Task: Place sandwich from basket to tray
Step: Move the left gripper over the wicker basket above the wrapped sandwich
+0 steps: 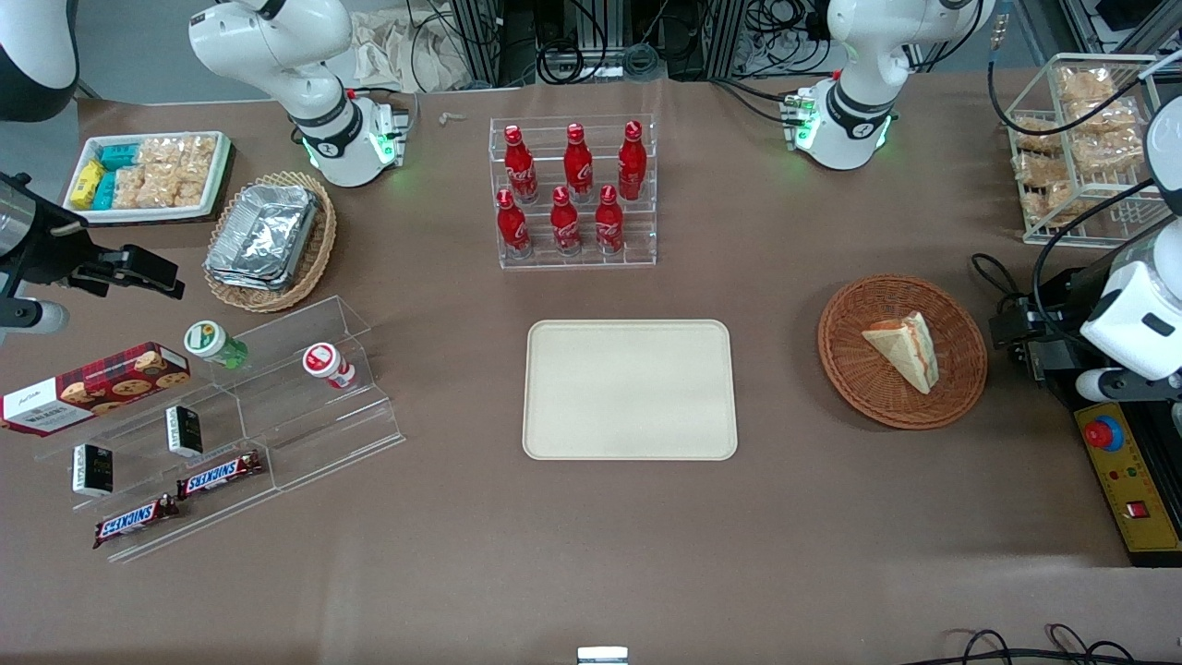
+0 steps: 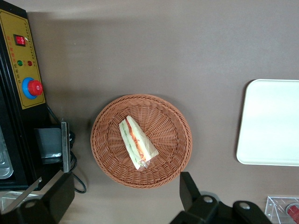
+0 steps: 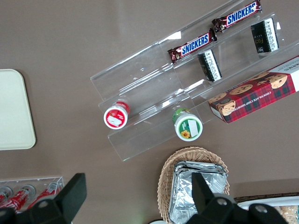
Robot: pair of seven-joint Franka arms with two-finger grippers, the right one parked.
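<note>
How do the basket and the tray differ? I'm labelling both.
The basket is round, reddish-brown and woven; the tray is rectangular, cream and smooth. The basket holds the sandwich; the tray holds nothing. Both lie flat on the table. The pincer hangs open above the basket.

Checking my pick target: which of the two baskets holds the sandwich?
The round reddish-brown basket under the open gripper holds the sandwich; the tan one holds foil containers.
</note>
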